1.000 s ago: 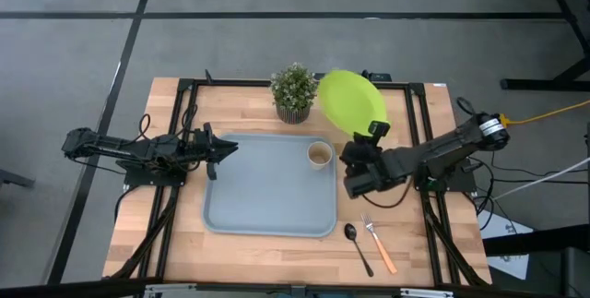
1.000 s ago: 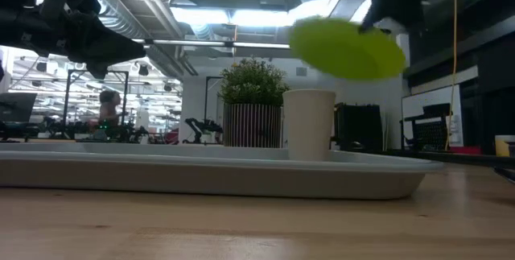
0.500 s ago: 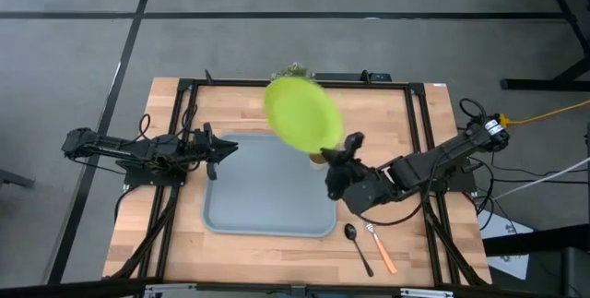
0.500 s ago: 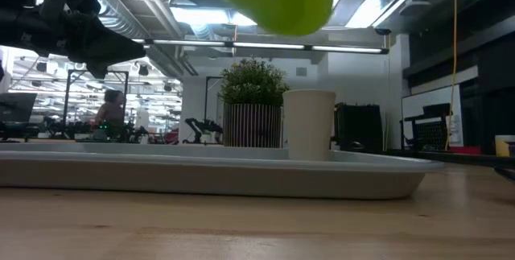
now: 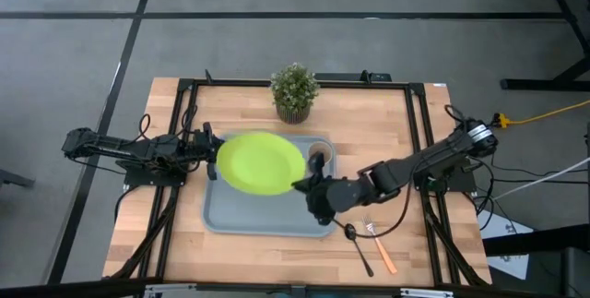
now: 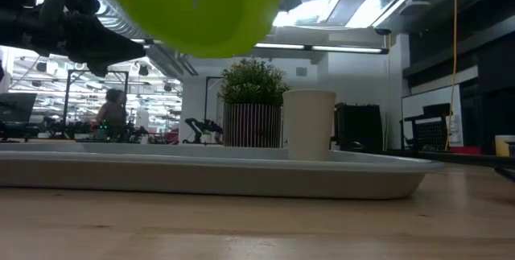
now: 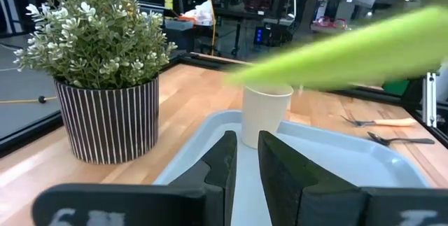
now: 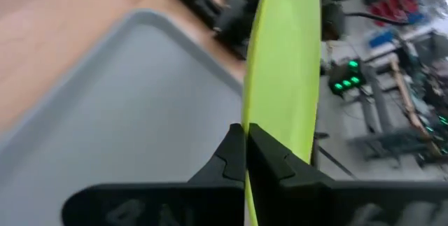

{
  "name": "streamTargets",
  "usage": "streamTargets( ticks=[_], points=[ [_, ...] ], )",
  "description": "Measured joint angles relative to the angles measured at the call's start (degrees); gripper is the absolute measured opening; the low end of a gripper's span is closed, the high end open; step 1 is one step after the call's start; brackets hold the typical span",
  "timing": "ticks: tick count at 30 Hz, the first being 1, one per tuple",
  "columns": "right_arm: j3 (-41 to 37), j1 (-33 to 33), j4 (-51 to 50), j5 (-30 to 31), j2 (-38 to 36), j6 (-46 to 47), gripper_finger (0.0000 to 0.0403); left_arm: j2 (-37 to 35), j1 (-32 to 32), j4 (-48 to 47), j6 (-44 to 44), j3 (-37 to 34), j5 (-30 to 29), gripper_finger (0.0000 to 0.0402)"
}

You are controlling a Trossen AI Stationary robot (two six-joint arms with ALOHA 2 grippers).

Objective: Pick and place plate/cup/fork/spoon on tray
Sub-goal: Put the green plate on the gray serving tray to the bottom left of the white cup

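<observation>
The plate is round, flat and lime-green, with a plain, unmarked face. It is carried in the air above the tray, over the tray's left and middle part; in the low view it hangs well clear of the tray floor. The right gripper pinches the plate at its rim, on the edge nearest the right arm; the right wrist view shows both fingers pressed against the edge of the plate. The plate appears slightly tilted, though the low view shows only part of it.

The cup, beige, stands upright inside the tray near its far right corner, just beside the plate's edge. The spoon and the fork lie side by side on the surface, right of the tray.

A potted plant stands on the surface behind the tray.

The left gripper waits at the tray's left edge, fingers nearly together, holding nothing.
</observation>
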Motion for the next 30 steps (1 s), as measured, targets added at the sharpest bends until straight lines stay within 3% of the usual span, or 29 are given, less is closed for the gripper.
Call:
streamTargets(
  ticks=[14,20,30],
  points=[
    [-0.1,1.8,2.4,-16.9,3.1,-1.7,0.0001,0.0,0.0,-2.2,0.1,0.0,0.0,0.0053],
    [0.0,1.8,2.6,-18.9,4.5,0.1,0.0001,0.0,0.0,-2.6,0.1,0.0,0.0,0.0053],
    [-0.1,-0.9,3.3,-16.0,10.2,-0.2,0.0001,0.0,0.0,-2.5,0.1,0.0,-0.1,0.0053]
  ],
)
